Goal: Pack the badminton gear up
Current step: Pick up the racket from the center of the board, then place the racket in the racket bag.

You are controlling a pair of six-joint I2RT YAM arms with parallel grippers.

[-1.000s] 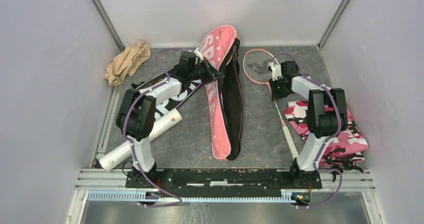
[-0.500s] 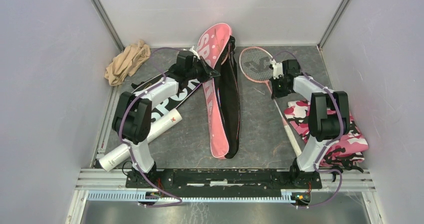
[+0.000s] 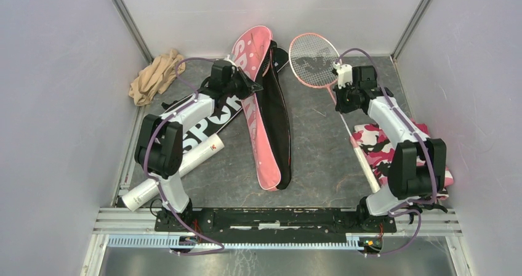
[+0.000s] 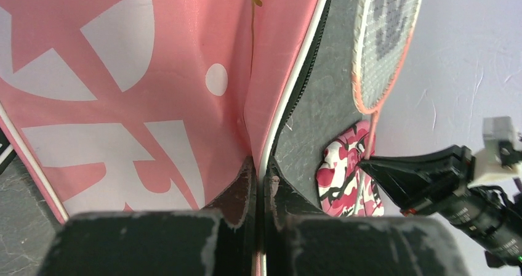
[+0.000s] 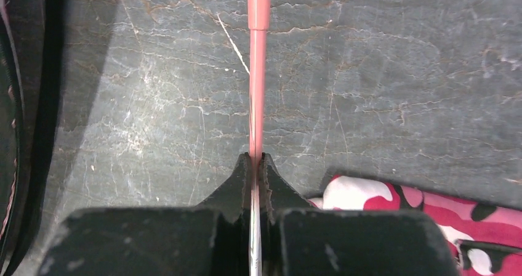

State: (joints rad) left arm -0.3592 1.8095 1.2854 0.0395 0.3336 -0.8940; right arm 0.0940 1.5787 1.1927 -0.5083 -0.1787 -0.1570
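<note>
A pink racket bag lettered SPORT lies in the middle of the floor, its black half spread open beside it. My left gripper is shut on the pink flap's white-piped edge. My right gripper is shut on the thin pink shaft of a racket. The racket's strung head points at the back wall and its white handle trails toward the near edge. A black SPORT bag lies under my left arm, with a long white tube beside it.
A beige cloth is bunched in the back left corner. A pink camouflage cloth lies under the right arm, next to the racket handle. Grey walls close in on the left, back and right.
The right gripper has shut on the racket shaft and carried the head toward the back wall. The left gripper has pulled the top of the pink bag to the left.
</note>
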